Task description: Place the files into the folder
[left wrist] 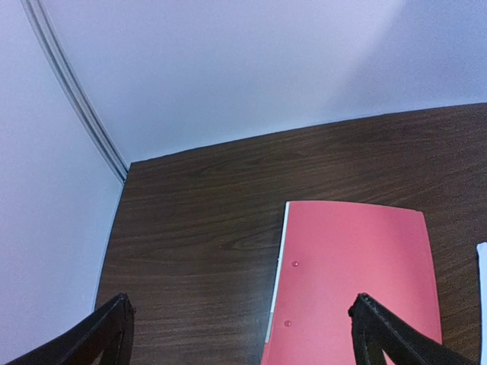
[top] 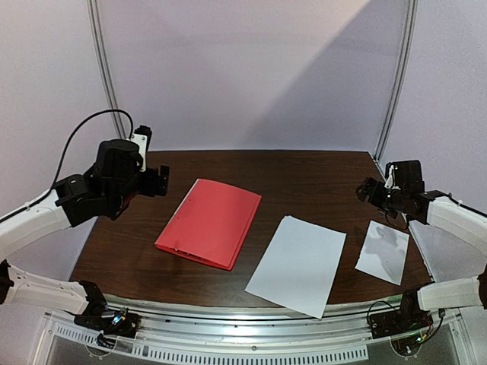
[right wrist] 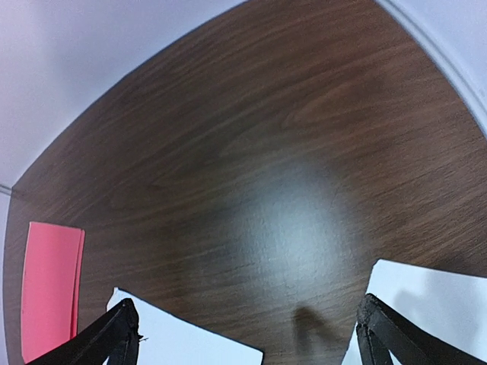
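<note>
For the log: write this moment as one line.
flat red card folder closed; large white paper sheet, small white paper sheet outside; left claw, right claw open

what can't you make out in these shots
Inside of the flat red folder: closed in the top view, its own cover hides it.
Folder's near end: cut off by the left wrist view's bottom edge.
Small white paper sheet: mostly cut off by the right wrist view's bottom edge.
Large white paper sheet: same view, only a corner.

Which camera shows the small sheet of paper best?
Top external: the small sheet lies whole and unobstructed. The right wrist view catches only one corner of it; the left wrist view shows none of it.
</note>
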